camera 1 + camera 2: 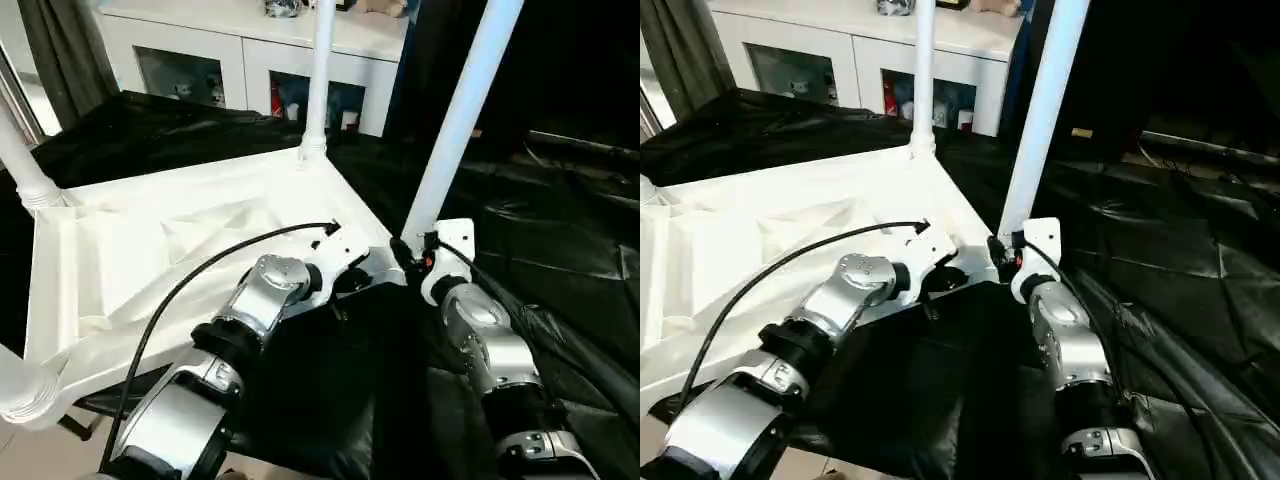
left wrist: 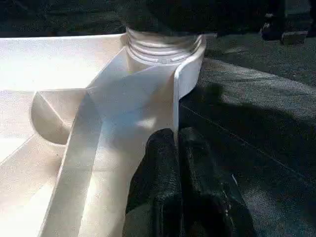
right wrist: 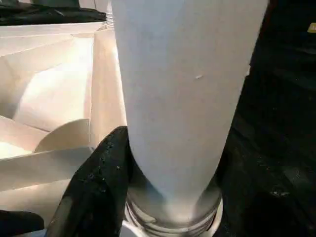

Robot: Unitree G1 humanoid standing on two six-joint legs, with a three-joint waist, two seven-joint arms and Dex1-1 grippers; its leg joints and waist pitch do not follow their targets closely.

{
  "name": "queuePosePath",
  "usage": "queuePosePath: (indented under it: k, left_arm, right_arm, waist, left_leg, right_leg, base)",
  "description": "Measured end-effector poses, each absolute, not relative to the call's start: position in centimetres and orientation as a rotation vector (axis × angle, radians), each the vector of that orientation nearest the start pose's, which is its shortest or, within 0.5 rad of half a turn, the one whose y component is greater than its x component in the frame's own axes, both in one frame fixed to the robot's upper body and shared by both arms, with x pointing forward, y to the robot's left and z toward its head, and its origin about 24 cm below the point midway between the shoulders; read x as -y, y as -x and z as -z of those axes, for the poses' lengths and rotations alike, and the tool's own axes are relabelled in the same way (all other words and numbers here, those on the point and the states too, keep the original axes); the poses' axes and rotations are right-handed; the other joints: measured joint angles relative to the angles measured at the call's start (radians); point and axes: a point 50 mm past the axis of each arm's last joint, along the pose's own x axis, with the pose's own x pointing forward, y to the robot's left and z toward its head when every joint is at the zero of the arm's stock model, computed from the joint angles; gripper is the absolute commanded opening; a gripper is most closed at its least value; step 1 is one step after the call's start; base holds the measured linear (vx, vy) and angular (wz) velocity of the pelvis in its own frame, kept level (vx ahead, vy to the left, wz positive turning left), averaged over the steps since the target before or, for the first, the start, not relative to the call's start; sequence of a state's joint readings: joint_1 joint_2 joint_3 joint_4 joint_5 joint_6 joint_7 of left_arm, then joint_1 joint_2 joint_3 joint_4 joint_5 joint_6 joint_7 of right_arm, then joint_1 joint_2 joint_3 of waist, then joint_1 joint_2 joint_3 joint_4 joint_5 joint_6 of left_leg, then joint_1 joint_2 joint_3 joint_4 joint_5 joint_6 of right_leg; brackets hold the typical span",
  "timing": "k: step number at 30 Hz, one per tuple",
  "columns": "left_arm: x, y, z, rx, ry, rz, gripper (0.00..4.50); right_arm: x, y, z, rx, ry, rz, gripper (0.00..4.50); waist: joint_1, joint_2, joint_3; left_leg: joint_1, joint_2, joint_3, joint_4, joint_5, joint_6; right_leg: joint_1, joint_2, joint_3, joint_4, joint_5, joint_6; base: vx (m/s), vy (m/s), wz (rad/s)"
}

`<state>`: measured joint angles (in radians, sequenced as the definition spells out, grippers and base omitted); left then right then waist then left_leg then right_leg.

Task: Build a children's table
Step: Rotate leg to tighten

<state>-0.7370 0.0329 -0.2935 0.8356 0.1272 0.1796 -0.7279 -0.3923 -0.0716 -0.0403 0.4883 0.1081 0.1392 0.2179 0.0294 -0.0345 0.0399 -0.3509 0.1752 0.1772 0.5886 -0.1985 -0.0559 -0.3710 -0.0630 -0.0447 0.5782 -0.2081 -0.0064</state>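
On the black-draped table, the white plastic rectangular tabletop [image 1: 180, 260] lies underside up. At its near right corner socket, the right tool [image 3: 173, 168] is closed around the long white tube leg [image 1: 460, 120], evidently seating it. The left tool [image 2: 177, 163] pinches the tabletop's raised rim [image 2: 183, 84] beside that socket, presumably steadying it. Other legs already stand upright.

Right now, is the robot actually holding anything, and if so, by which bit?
Yes. The right gripper clasps a white tube leg near its base, just above the corner socket. The left gripper pinches the tabletop's raised rim beside that corner.
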Motion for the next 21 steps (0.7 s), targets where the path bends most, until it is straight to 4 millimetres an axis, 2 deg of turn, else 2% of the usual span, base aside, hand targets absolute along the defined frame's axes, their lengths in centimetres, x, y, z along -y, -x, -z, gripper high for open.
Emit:
queuePosePath:
  k: [2, 5, 12, 16, 21]
  left_arm:
    - [-4.1, -33.6, -3.8, -0.433, -0.36, 1.053, 0.0]
    - [-5.1, -33.7, -4.0, -0.431, -0.383, 1.099, 0.0]
    - [-7.8, -33.3, -4.7, -0.413, -0.398, 1.239, 0.0]
    - [-9.4, -32.9, -5.3, -0.392, -0.423, 1.321, 0.0]
    - [-10.5, -32.1, -5.6, -0.4, -0.431, 1.431, 0.0]
  right_arm:
    - [13.8, -32.0, -2.5, -0.241, -0.055, -0.26, 3.08]
    - [14.5, -31.6, -2.9, -0.237, -0.01, -0.352, 3.08]
    - [17.0, -30.0, -4.1, -0.243, 0.063, -0.678, 3.08]
    - [17.5, -29.5, -4.7, -0.243, 0.083, -0.807, 3.08]
    - [18.0, -28.5, -5.4, -0.261, 0.118, -0.968, 3.08]
  waist:
    - [-0.001, 0.0, 0.0]
    - [0.0, 0.0, 0.001]
    - [0.005, 0.001, 0.002]
    - [0.005, 0.004, 0.003]
    - [0.01, 0.004, 0.003]
  left_leg:
    - [0.0, -0.001, 0.001, 0.0, 0.0, 0.0]
    - [0.0, -0.001, 0.001, -0.002, 0.0, 0.0]
    - [-0.004, 0.001, 0.001, -0.011, 0.0, 0.0]
    - [-0.01, 0.005, 0.001, -0.013, 0.005, 0.007]
    - [-0.016, 0.005, 0.004, -0.012, 0.004, 0.009]
  right_leg:
    - [0.002, 0.0, 0.001, -0.001, 0.0, 0.0]
    - [0.001, 0.0, 0.001, 0.0, 0.001, 0.0]
    - [-0.008, 0.002, 0.0, 0.001, 0.024, -0.002]
    - [-0.016, 0.005, -0.002, 0.005, 0.019, -0.004]
    - [-0.021, 0.004, -0.001, 0.006, 0.016, -0.007]
  base:
    - [0.0, 0.0, 0.0]
    - [0.0, 0.0, 0.0]
    - [0.016, -0.009, 0.0]
    - [0.013, -0.008, 0.0]
    - [0.0, 0.0, 0.0]
